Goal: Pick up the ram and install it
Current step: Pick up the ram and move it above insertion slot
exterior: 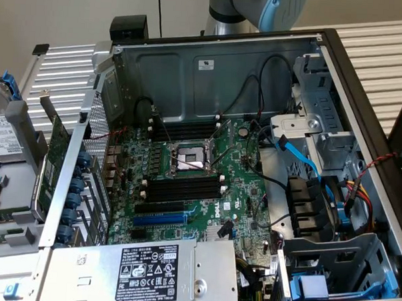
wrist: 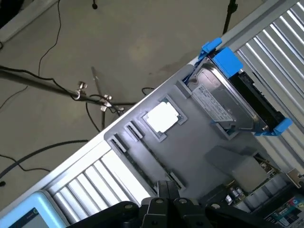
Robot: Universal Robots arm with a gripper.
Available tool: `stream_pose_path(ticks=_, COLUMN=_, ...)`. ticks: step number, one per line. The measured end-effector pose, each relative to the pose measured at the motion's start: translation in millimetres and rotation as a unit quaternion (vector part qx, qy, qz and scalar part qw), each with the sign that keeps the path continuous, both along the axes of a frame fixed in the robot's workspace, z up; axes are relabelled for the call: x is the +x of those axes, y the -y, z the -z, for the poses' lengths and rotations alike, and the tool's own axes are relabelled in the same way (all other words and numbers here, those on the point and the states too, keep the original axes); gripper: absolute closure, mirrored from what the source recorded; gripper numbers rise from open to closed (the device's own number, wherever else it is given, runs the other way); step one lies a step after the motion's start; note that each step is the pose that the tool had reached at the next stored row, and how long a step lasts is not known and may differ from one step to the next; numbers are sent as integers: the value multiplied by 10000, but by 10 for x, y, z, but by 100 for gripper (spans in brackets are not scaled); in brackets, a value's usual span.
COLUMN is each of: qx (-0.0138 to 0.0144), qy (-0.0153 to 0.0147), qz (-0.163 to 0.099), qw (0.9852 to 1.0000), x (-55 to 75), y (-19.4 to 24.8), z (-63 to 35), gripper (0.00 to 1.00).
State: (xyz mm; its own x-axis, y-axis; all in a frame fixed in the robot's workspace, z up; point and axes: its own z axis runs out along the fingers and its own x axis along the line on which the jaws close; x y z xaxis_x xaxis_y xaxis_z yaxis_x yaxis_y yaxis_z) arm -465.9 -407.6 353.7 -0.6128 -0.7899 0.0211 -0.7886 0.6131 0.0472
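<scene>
You'll find the ram (exterior: 4, 215) as a long, thin green strip standing on its long edge in holders on the grey tray (wrist: 199, 147), outside the computer case (exterior: 191, 73), off the case's perforated wall at the exterior view's left; its chips and label are too small to make out. Your gripper (wrist: 167, 192) hangs outside the case above that tray; jaws together, clasping nothing; ram not yet lifted.

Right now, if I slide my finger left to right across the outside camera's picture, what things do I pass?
You pass: silver hard drive → green card → processor socket → blue cable → red and yellow wires.
</scene>
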Motion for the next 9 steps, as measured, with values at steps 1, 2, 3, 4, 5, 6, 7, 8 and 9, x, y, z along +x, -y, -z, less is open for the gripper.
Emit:
stream_pose_path(ticks=1, qx=0, qy=0, qz=-92, qw=10000, x=0, y=0, z=0, gripper=90)
stream_pose_path(ticks=2, qx=0, qy=0, qz=-182, qw=9998, x=0, y=0, z=1, gripper=90)
stream_pose_path(ticks=3, qx=0, qy=0, qz=-278, qw=9996, x=0, y=0, z=1, gripper=90)
stream_pose_path(ticks=4, qx=0, qy=0, qz=-365, qw=9993, x=0, y=0, z=2, gripper=90)
stream_pose_path(ticks=5, qx=0, qy=0, qz=-458, qw=9990, x=0, y=0, z=3, gripper=90)
stream_pose_path(ticks=6, qx=0, qy=0, qz=-541, qw=9985, x=0, y=0, z=4, gripper=90)
stream_pose_path(ticks=7, qx=-1, qy=0, qz=-637, qw=9980, x=0, y=0, z=4, gripper=90)
stream_pose_path(ticks=8, qx=-1, qy=0, qz=-727, qw=9974, x=0, y=0, z=5, gripper=90)
stream_pose_path(ticks=9, qx=-1, qy=0, qz=-816, qw=9967, x=0, y=0, z=7, gripper=90)
